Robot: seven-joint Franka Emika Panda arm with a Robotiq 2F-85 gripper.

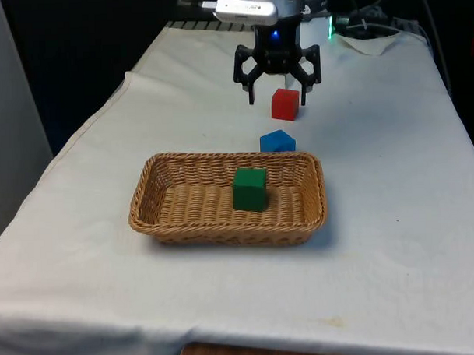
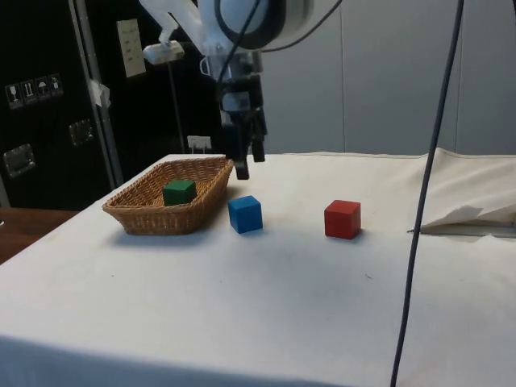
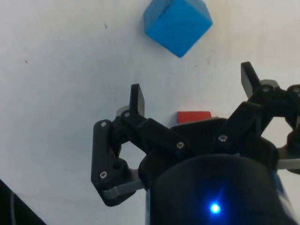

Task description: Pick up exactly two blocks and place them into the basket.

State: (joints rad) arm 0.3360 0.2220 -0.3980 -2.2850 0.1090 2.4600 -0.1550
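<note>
Jaws were spread wide, nothing between them. Gripper hung above the cloth with fingertips clear of the surface (side view put it well off the table). In the wrist view the gripper showed both fingers apart with bare cloth in the gap.

Red block sat just below and slightly to the front view's right of the fingers, not touching either one. In the wrist view only a sliver of it showed, the rest hidden behind the gripper body.

Blue block lay nearer the basket, between red block and basket rim, on the cloth. Its lower part was cut off by the rim in the front view; side view showed it whole and just beside the basket. Wrist view had it out beyond the fingertips, turned corner-on.

Green block sat inside the basket, upright, toward the front view's right of centre. Side view showed only its top half over the wicker wall.

Table cloth was white, with a few small dark specks.
</note>
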